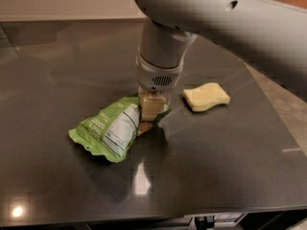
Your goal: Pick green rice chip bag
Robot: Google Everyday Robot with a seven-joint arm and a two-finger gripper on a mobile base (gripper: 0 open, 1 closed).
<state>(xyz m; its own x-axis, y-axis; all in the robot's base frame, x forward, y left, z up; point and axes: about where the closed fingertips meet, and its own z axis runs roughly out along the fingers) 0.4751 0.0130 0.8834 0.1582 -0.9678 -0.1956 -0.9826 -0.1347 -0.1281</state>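
The green rice chip bag (111,132) is a lime-green crinkly pouch with a white nutrition panel facing up. It lies on the dark table (57,71), left of centre, with its right end tilted up. My gripper (152,110) points straight down from the big grey arm (201,18) and is shut on that right end of the bag. The pale fingers (149,108) cover the bag's edge, and part of the bag shows on both sides of them.
A pale yellow sponge (206,97) lies on the table just right of the gripper. The table's front edge (144,217) runs along the bottom, and its right edge (283,119) slants down the right side.
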